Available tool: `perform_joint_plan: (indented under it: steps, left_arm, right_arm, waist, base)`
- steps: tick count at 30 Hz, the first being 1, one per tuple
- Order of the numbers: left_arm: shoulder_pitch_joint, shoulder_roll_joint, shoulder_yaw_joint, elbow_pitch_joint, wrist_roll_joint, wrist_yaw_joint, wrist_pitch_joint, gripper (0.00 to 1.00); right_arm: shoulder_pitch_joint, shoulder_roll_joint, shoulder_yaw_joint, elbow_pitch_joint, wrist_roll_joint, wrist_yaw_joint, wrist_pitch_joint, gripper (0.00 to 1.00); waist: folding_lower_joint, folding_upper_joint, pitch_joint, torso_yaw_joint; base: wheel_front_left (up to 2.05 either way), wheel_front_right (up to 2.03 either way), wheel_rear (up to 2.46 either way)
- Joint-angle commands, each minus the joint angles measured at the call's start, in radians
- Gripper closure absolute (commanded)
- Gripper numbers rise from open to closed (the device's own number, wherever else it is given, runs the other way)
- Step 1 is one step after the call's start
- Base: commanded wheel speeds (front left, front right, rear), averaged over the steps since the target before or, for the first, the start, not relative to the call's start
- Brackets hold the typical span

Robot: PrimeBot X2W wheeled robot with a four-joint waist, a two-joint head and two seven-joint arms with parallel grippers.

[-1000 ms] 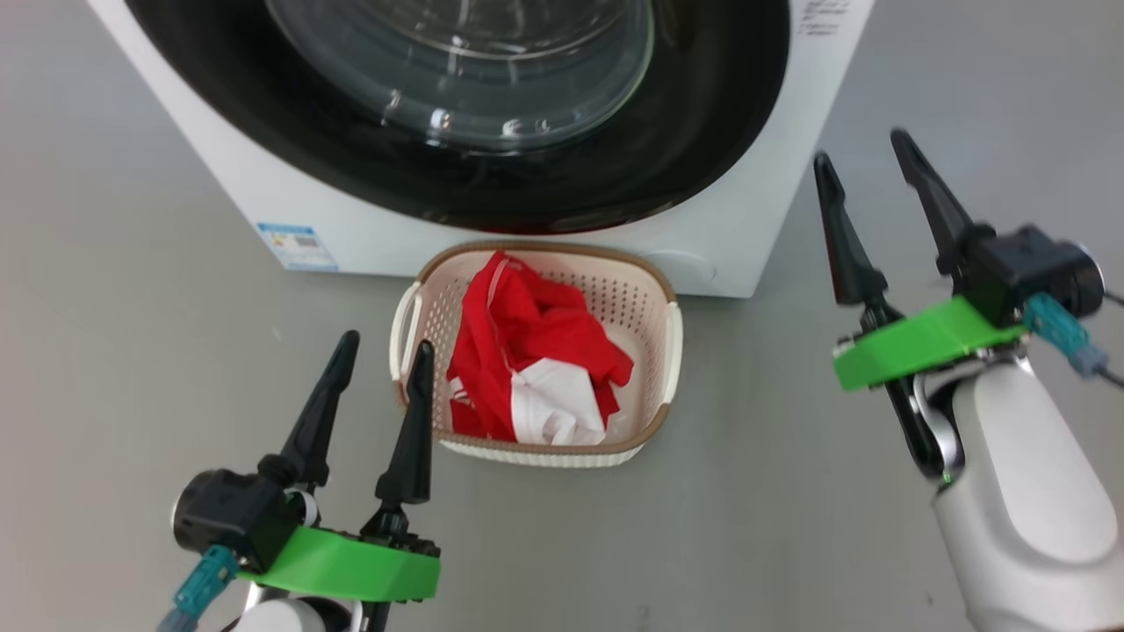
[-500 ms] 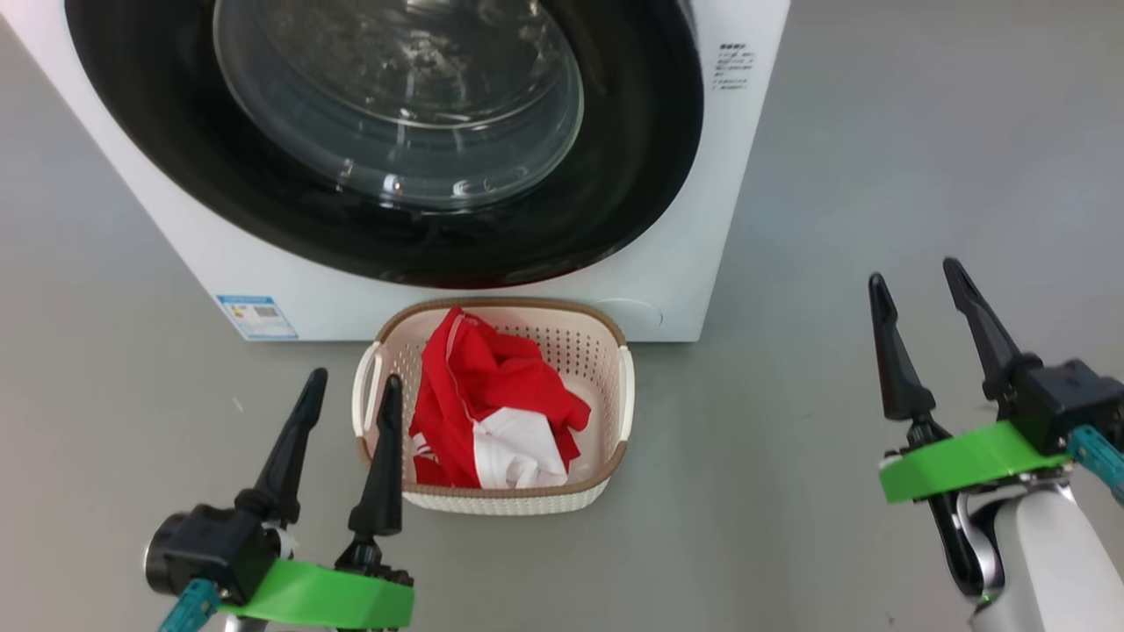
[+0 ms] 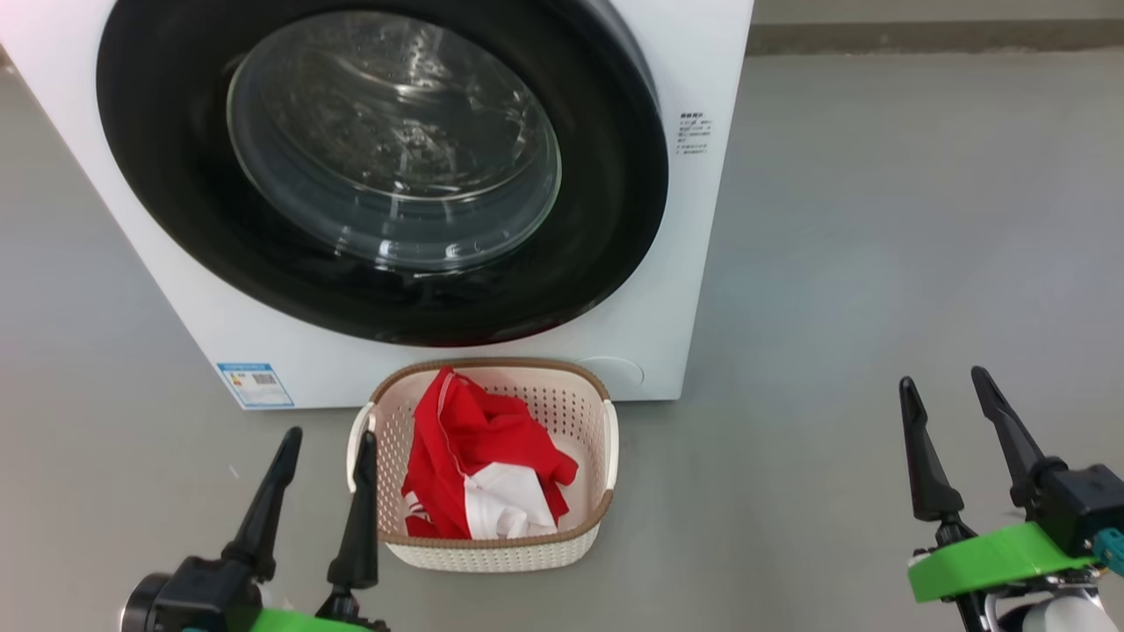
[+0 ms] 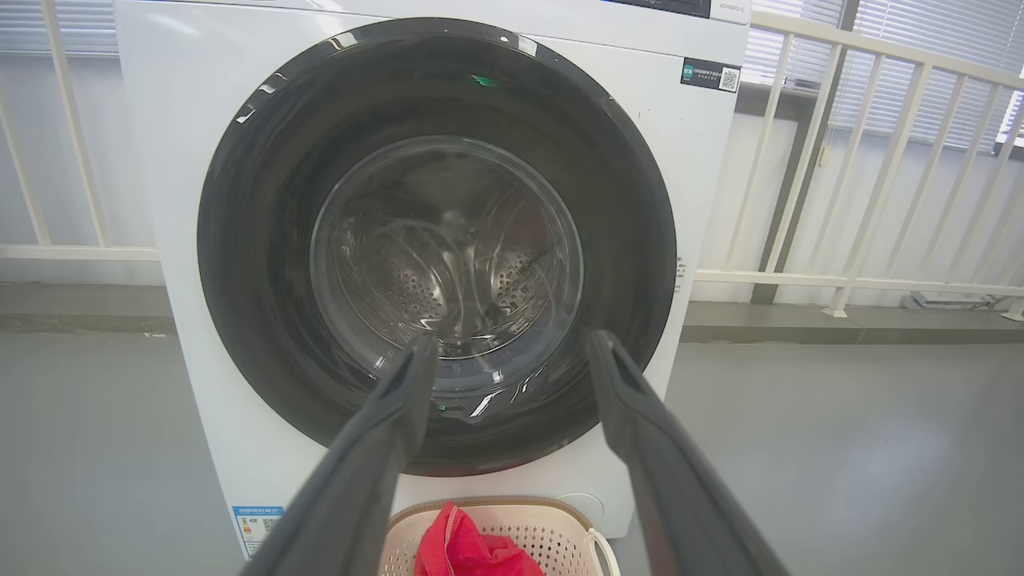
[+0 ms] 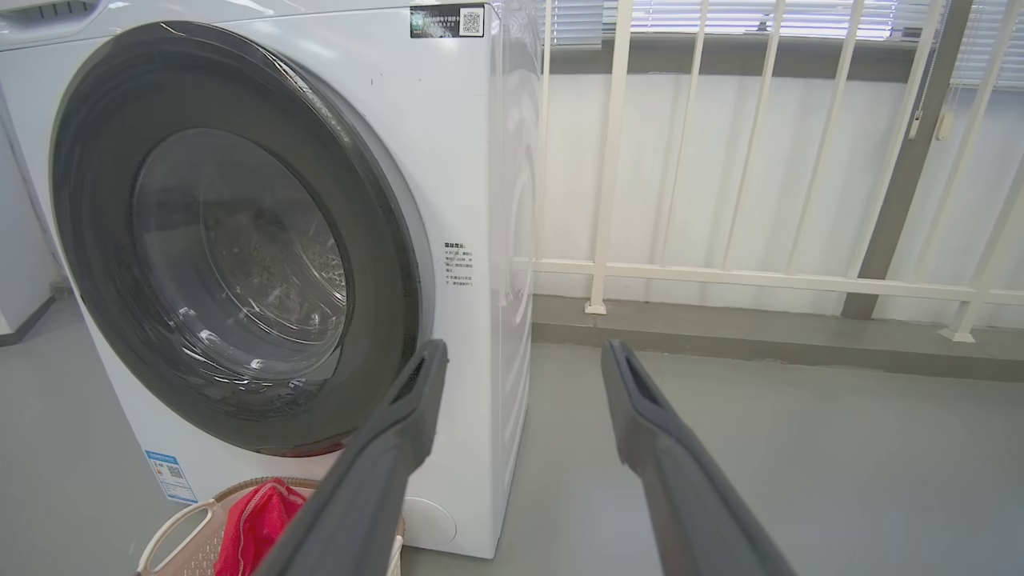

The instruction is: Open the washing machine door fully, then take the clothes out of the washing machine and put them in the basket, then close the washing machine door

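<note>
Right gripper (image 3: pixel 940 377) back; perhaps two clothes (image 3: pixel 479 439)

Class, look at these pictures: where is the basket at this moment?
In the head view the basket stands on the floor directly before the washing machine, just right of the left gripper, with the clothes inside.

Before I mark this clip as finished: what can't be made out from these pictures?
Bottom of the basket: head view, covered by the clothes.
Lower inside of the drum: left wrist view, blurred by glare on the washing machine door glass.
Print on the blue label: head view, too small.
Basket's near half: both wrist views, cut off by the bottom edge.
Whether the door has latched: every view, hidden behind its black rim.
</note>
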Motion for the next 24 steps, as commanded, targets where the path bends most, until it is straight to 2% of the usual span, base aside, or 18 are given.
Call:
perform_joint_plan:
  steps: [1, 11, 24]
  left_arm:
    - [-0.005, 0.011, 0.042, -0.023, 0.008, -0.004, -0.008, 0.0]
    - [0.032, 0.011, 0.063, -0.027, 0.018, -0.007, -0.008, 0.0]
    - [0.041, 0.01, 0.065, -0.026, 0.011, -0.007, -0.008, 0.0]
  right_arm:
    - [-0.002, -0.005, 0.013, -0.039, 0.007, -0.004, -0.006, 0.0]
    - [0.07, -0.005, 0.019, -0.08, 0.006, -0.004, -0.006, 0.0]
    - [0.087, -0.005, 0.023, -0.093, 0.006, -0.004, -0.006, 0.0]
  waist:
    - [0.0, 0.0, -0.019, -0.007]
    - [0.0, 0.0, -0.039, -0.019]
    - [0.0, 0.0, -0.04, -0.018]
  base:
    - [0.0, 0.0, 0.0]
    - [0.0, 0.0, 0.0]
    - [0.0, 0.0, 0.0]
